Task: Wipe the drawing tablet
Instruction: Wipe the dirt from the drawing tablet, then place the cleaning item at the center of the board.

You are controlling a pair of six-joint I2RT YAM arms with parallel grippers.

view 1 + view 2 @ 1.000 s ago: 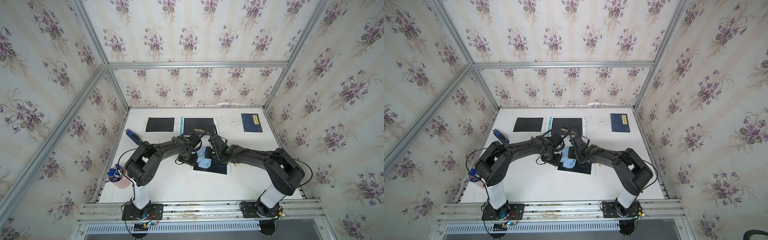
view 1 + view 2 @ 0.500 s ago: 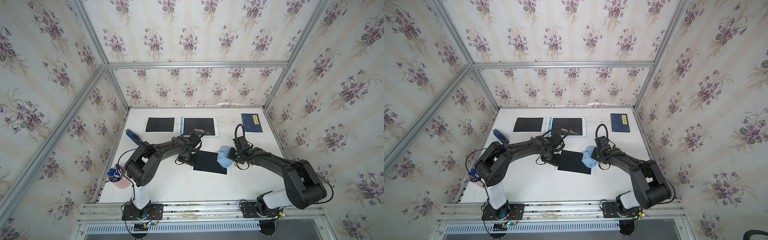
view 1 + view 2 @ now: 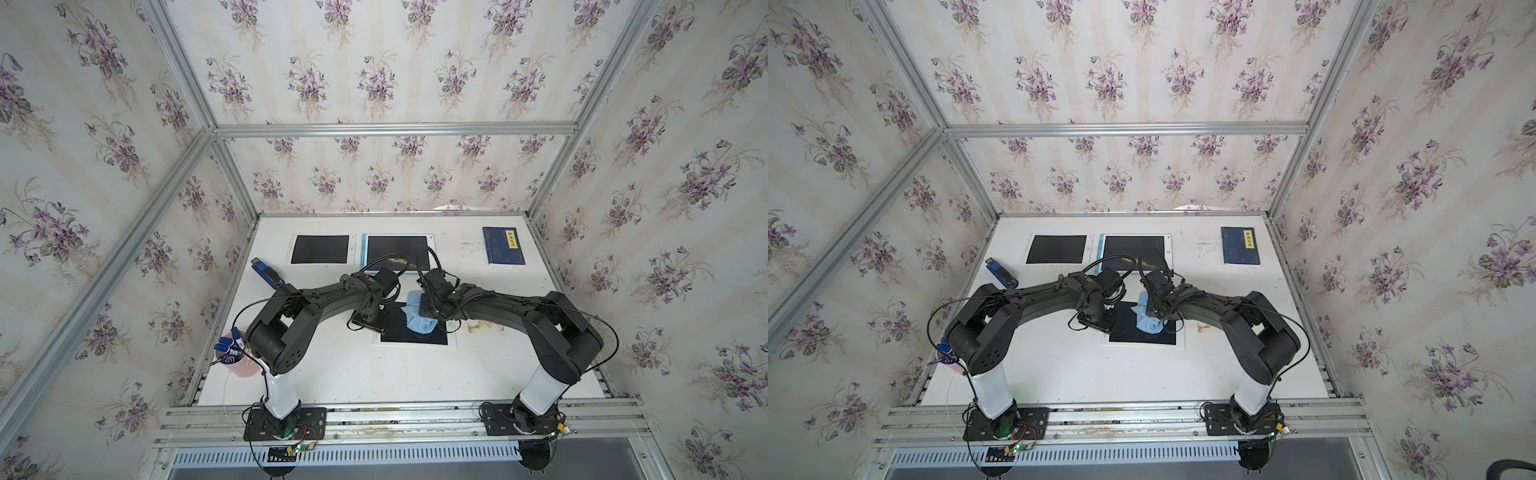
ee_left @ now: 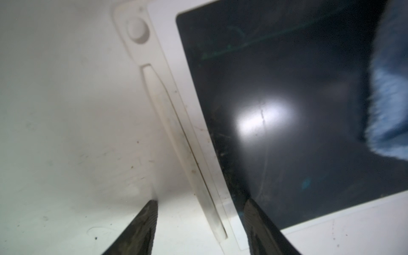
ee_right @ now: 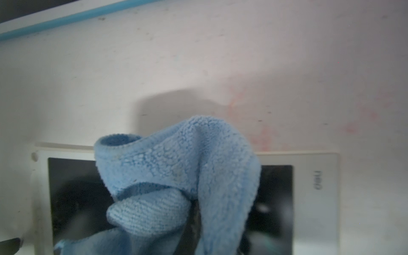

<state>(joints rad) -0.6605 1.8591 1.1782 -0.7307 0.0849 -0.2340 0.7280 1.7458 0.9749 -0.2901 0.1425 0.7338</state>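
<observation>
The drawing tablet (image 3: pixel 411 336) (image 3: pixel 1142 336), a black screen in a white frame, lies flat mid-table. My right gripper (image 3: pixel 429 309) (image 3: pixel 1158 309) is shut on a light blue cloth (image 3: pixel 417 319) (image 3: pixel 1148 320) (image 5: pixel 176 176), which hangs down onto the screen's far right part and hides the fingers. My left gripper (image 4: pixel 201 202) (image 3: pixel 368 322) stands open at the tablet's left edge. One fingertip is over the screen (image 4: pixel 287 110) and the other over the bare table. Faint green marks show on the screen in the left wrist view.
At the back lie a second black tablet (image 3: pixel 320 249), a blue-edged one (image 3: pixel 397 253) and a dark blue book (image 3: pixel 503 245). A blue stapler (image 3: pixel 266 272) and a pink cup of pens (image 3: pixel 235 357) sit along the left edge.
The right gripper swept the cloth rightward off the tablet half a second ago and has now come back over the screen. The left arm has stayed put.
</observation>
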